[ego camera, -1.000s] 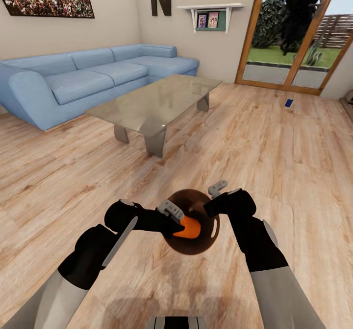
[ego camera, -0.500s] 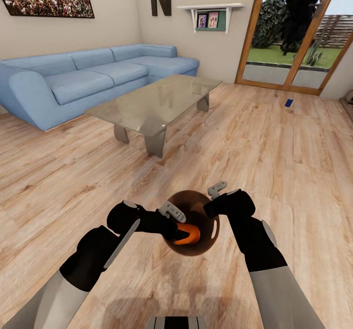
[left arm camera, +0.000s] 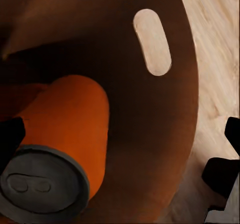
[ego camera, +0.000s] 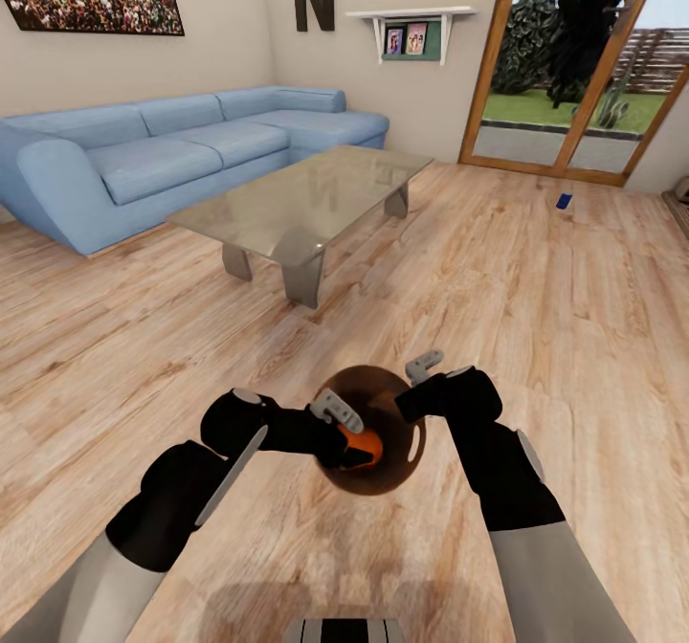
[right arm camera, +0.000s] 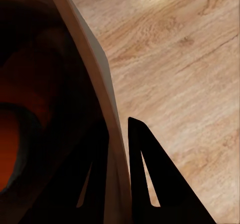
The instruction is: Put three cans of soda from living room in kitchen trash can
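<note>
Right gripper (ego camera: 418,396) clamped on the bin (ego camera: 407,459) rim, one finger inside the wall and one outside; hold steady and level. Left gripper (ego camera: 346,432) inside the bin mouth, wide open, the orange can (ego camera: 362,446) released. Next, lift straight out. Farther off: glass-topped table (ego camera: 304,199), blue sofa (ego camera: 163,160), and a small dark blue can (ego camera: 564,201) on the floor near the glass doors (ego camera: 574,69).
</note>
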Available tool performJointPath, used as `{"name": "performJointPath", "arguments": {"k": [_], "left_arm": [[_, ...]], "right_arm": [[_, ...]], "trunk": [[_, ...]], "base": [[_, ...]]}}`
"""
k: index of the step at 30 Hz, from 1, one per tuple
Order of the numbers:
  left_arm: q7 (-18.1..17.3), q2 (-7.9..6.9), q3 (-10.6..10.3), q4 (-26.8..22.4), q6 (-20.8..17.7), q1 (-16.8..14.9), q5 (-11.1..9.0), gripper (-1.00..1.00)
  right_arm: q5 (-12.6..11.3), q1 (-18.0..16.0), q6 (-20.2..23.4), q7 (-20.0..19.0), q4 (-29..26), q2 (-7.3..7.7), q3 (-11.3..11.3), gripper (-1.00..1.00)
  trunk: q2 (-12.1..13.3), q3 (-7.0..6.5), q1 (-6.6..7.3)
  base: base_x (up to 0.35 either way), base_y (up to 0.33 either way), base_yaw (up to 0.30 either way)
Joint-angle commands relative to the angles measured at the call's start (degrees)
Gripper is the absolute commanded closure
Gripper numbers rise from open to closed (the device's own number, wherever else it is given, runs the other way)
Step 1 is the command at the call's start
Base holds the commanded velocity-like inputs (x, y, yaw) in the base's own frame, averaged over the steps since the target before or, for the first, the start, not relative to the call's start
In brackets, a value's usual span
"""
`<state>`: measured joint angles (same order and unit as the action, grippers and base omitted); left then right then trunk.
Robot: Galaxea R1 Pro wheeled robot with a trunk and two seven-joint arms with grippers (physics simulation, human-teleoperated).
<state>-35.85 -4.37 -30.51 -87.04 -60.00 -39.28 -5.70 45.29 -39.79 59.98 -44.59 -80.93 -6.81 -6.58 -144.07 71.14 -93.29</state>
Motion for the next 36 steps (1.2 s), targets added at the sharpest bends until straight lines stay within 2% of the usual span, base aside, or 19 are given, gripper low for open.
{"name": "performJointPath", "arguments": {"k": [1,3,4,5,6,8,11,14,16,17,20,21,25,26,28,29,32,33,36], "left_arm": [[-1.42,-0.04,0.08,-0.59,0.00,0.06,0.04,-1.00],[-5.91,-0.49,0.37,-2.09,0.00,0.21,0.02,-1.00],[-11.49,-3.44,2.74,-3.44,0.00,0.32,-0.06,-1.00],[-13.16,-4.40,4.01,-3.62,0.00,0.35,-0.09,-1.00],[-17.26,-6.14,7.25,-3.89,0.00,0.38,-0.12,-1.00],[-28.16,-8.19,15.70,-4.16,0.00,0.52,-0.15,-1.00],[-35.01,-9.25,21.74,-4.22,0.00,0.63,0.10,-1.00],[-43.20,-13.74,32.81,-4.24,0.00,0.82,-0.10,-1.00],[-45.04,-14.59,36.11,-4.19,0.00,0.84,-0.10,-1.00],[-46.39,-15.14,39.29,-4.16,0.60,0.88,-0.12,-1.00],[-47.80,-15.71,43.36,-4.02,2.61,1.29,0.24,-1.00],[-47.64,-15.73,45.15,-3.20,6.09,2.78,1.21,-1.00],[-43.71,-15.41,45.97,-1.71,11.98,5.69,4.32,-1.00],[-41.15,-15.12,46.08,-1.13,14.16,6.67,5.43,-1.00],[-36.23,-13.77,46.18,0.41,18.72,9.00,6.67,-1.00],[-32.49,-12.12,46.21,2.23,23.05,10.52,7.11,-1.00],[-28.60,-10.14,46.23,4.89,28.01,12.05,7.32,-1.00],[-24.68,-8.58,46.24,7.92,33.17,13.66,7.37,-1.00],[-19.77,-7.52,46.24,11.77,39.56,15.71,7.34,-1.00]], "right_arm": [[-0.20,-0.03,0.02,-0.23,-0.02,0.02,0.02,1.00],[-0.25,-0.03,0.02,-0.23,0.00,0.07,0.08,1.00],[-0.27,0.00,0.02,-0.23,0.04,0.16,0.18,1.00],[-0.28,0.01,0.02,-0.23,0.05,0.17,0.19,1.00],[-0.28,0.03,0.02,-0.23,0.05,0.22,0.21,1.00],[-0.29,0.05,0.02,-0.23,0.11,0.31,0.34,1.00],[-0.29,0.05,0.02,-0.23,0.20,0.35,0.49,1.00],[-0.36,0.06,0.02,-0.23,0.40,0.39,0.65,1.00],[-0.37,0.06,0.02,-0.23,0.44,0.39,0.67,1.00],[-0.37,0.06,0.02,-0.23,0.47,0.39,0.71,1.00],[-0.41,0.06,0.02,-0.23,0.41,0.44,0.80,1.00],[-0.50,0.06,0.02,-0.23,0.34,0.58,1.10,1.00],[-0.51,0.16,0.02,-0.23,0.13,0.80,2.92,1.00],[-0.46,0.19,0.02,-0.21,0.07,0.91,4.14,1.00],[-0.32,0.28,0.02,-0.17,-0.08,1.02,6.55,1.00],[-0.26,0.41,0.02,-0.02,-0.54,1.12,8.70,1.00],[-0.23,0.57,0.02,0.05,-2.25,1.63,11.40,1.00],[-0.25,0.85,0.02,-0.02,-4.47,2.71,13.99,1.00],[-0.39,2.15,0.02,-0.20,-6.45,4.57,17.11,1.00]], "trunk": [[0.00,-0.01,0.01],[0.00,-0.01,0.01],[0.00,-0.01,0.01],[0.00,-0.01,0.01],[0.00,-0.01,0.01],[0.00,-0.01,0.01],[0.00,-0.01,0.01],[0.00,-0.01,0.01],[0.00,-0.01,0.01],[0.00,-0.01,0.01],[0.00,-0.01,0.01],[0.00,-0.01,0.01],[0.00,-0.01,0.01],[0.00,-0.01,0.01],[0.00,-0.01,0.01],[0.00,-0.01,0.01],[0.00,-0.01,0.01],[0.00,-0.01,0.01],[0.00,-0.01,0.01]], "base": [[0.000,0.000,0.000],[0.000,0.000,0.000],[0.000,0.000,0.000],[0.000,0.000,0.000],[0.000,0.000,0.000],[0.000,0.000,0.000],[0.000,0.000,0.000],[0.000,0.000,0.000],[0.000,0.000,0.000],[0.000,0.000,0.000],[0.000,0.000,0.000],[0.000,0.000,0.000],[0.000,0.000,0.000],[0.000,0.000,0.000],[0.000,0.000,0.000],[0.000,0.000,0.000],[0.000,0.000,0.000],[0.000,0.000,0.000],[0.000,0.000,0.000]]}}
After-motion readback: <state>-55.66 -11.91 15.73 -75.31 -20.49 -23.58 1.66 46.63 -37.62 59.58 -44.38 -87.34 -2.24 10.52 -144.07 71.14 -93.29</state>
